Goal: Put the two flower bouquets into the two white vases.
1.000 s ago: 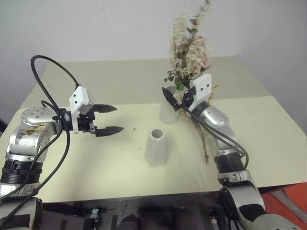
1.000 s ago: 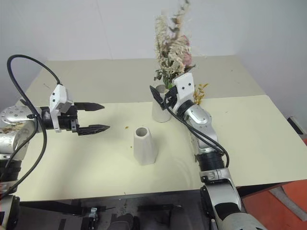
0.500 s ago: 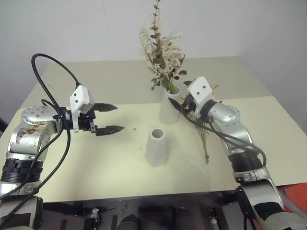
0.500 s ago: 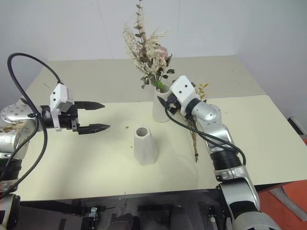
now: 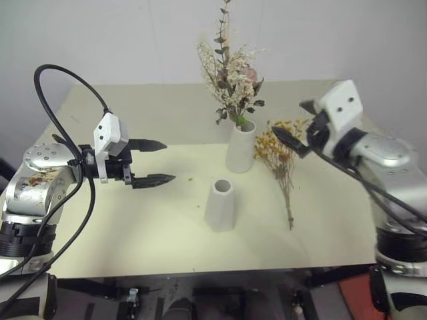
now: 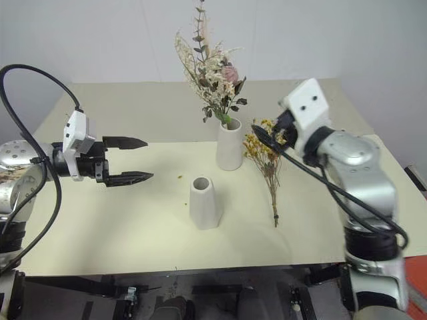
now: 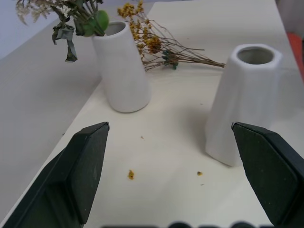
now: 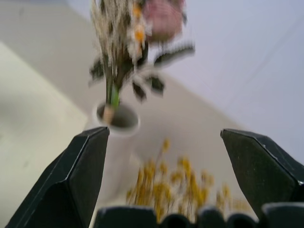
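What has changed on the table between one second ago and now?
The right gripper, open, has let go of the cream-white dried bouquet, which now stands in the farther white tapered vase, and has drawn back to the right. The left gripper, the nearer white vase and the yellow-orange dried bouquet lying on the table stayed as they were.

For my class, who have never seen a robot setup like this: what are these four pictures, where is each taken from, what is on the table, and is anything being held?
This is a humanoid robot with two arms, each ending in a two-fingered black hand. Two pictures come from cameras in its head, looking down over the table. The other two come from cameras on its wrists, looking out between the fingers.

On the table stand two white vases. The far vase holds the cream-white bouquet. The near vase is empty. The yellow bouquet lies flat beside the far vase.

The left hand and right hand are both open and hold nothing.
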You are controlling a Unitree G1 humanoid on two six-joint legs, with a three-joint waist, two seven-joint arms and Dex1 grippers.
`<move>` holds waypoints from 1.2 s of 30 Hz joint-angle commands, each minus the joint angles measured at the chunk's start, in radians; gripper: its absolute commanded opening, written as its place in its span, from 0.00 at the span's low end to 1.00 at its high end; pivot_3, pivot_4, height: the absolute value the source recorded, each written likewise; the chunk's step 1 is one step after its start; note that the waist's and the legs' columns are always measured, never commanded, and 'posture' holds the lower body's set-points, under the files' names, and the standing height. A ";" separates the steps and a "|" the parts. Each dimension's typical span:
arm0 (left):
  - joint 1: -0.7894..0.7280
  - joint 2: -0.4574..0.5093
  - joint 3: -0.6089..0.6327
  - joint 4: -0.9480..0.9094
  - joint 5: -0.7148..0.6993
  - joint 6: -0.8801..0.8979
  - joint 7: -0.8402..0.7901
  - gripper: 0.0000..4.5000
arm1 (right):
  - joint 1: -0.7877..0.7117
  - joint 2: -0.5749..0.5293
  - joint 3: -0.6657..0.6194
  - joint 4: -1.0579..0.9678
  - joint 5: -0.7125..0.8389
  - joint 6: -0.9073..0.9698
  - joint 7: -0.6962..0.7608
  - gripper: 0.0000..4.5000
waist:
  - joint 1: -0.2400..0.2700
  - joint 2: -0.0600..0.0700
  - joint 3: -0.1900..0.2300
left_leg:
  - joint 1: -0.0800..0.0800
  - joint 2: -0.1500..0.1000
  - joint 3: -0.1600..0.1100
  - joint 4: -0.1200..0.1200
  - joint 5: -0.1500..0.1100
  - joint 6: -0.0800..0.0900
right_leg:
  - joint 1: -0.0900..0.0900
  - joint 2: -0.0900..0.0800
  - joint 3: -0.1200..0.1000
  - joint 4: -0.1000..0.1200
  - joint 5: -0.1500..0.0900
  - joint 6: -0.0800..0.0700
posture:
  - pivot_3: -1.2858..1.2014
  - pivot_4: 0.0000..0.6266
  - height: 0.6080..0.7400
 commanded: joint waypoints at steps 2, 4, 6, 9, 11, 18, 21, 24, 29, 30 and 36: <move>-0.013 0.005 0.008 -0.046 -0.022 0.017 -0.002 1.00 | 0.041 -0.016 -0.025 -0.061 0.046 0.310 -0.051 0.99 | 0.003 0.000 0.000 | 0.000 0.000 0.001 0.000 0.000 0.000 | 0.000 0.000 0.000 0.000 0.000 0.000 | 0.52 0.24 1.00; -0.022 -0.006 -0.001 -0.041 -0.025 0.021 0.000 1.00 | 0.034 -0.030 -0.008 -0.013 0.059 0.417 -0.053 0.99 | 0.002 0.000 0.000 | 0.000 0.000 0.001 0.000 0.000 0.000 | 0.000 0.000 0.000 0.000 0.000 0.000 | 0.52 0.24 1.00; -0.031 -0.013 -0.021 -0.031 -0.012 0.017 -0.001 1.00 | 0.013 -0.027 0.011 0.060 0.053 0.471 -0.071 0.99 | 0.002 0.000 0.000 | 0.000 0.000 0.001 0.000 0.000 0.000 | 0.000 0.000 0.000 0.000 0.000 0.000 | 0.52 0.24 1.00; -0.039 -0.015 -0.045 -0.024 0.007 0.010 -0.002 1.00 | -0.042 -0.026 0.049 0.150 0.045 0.524 -0.092 0.99 | 0.000 0.000 0.000 | 0.000 -0.001 0.003 0.000 0.000 0.000 | 0.000 0.000 0.001 0.000 0.000 0.000 | 0.52 0.24 1.00; -0.043 -0.017 -0.047 -0.024 0.004 0.010 0.000 1.00 | -0.087 -0.015 0.059 0.192 0.060 0.550 -0.088 0.99 | 0.000 0.000 0.000 | -0.001 -0.001 0.005 0.000 0.000 0.000 | -0.001 0.000 0.001 0.000 0.000 0.000 | 0.52 0.24 1.00; -0.027 -0.028 -0.046 -0.020 0.012 0.002 0.019 1.00 | -0.166 0.002 0.128 0.303 0.072 0.523 -0.075 0.99 | 0.002 0.000 0.000 | -0.002 0.000 0.009 0.000 0.000 0.000 | -0.001 0.000 0.000 0.000 0.000 0.000 | 0.52 0.24 1.00; -0.012 -0.027 -0.038 -0.038 0.002 0.009 0.022 1.00 | -0.181 0.013 0.162 0.362 0.066 0.492 -0.078 0.99 | 0.002 0.000 0.000 | -0.002 0.000 0.009 0.000 0.000 0.000 | -0.002 0.000 0.000 0.000 0.000 0.000 | 0.52 0.24 1.00; -0.008 -0.026 -0.031 -0.048 -0.006 0.012 0.026 1.00 | -0.196 0.040 0.161 0.429 0.059 0.459 -0.094 0.99 | 0.001 0.000 0.000 | -0.002 0.000 0.009 0.000 0.000 0.000 | -0.002 0.000 0.000 0.000 0.000 0.000 | 0.52 0.24 1.00; -0.007 -0.024 -0.029 -0.054 -0.012 0.011 0.030 1.00 | -0.224 0.066 0.177 0.525 0.043 0.403 -0.104 0.85 | 0.001 0.000 0.000 | -0.002 0.000 0.009 0.000 0.000 0.000 | -0.002 0.000 0.000 0.000 0.000 0.000 | 0.52 0.24 1.00; -0.007 -0.025 -0.029 -0.054 -0.013 0.011 0.031 1.00 | -0.229 0.070 0.178 0.537 0.043 0.396 -0.104 0.78 | 0.001 0.000 0.000 | -0.002 0.000 0.009 0.000 0.000 0.000 | -0.002 0.000 0.000 0.000 0.000 0.000 | 0.52 0.24 1.00; -0.006 -0.017 -0.020 -0.072 -0.028 0.018 0.031 1.00 | -0.255 0.072 0.186 0.579 0.029 0.374 -0.112 0.30 | 0.001 0.000 0.000 | -0.002 0.000 0.010 0.000 0.000 0.000 | -0.002 0.000 0.000 0.001 0.000 0.000 | 0.52 0.24 1.00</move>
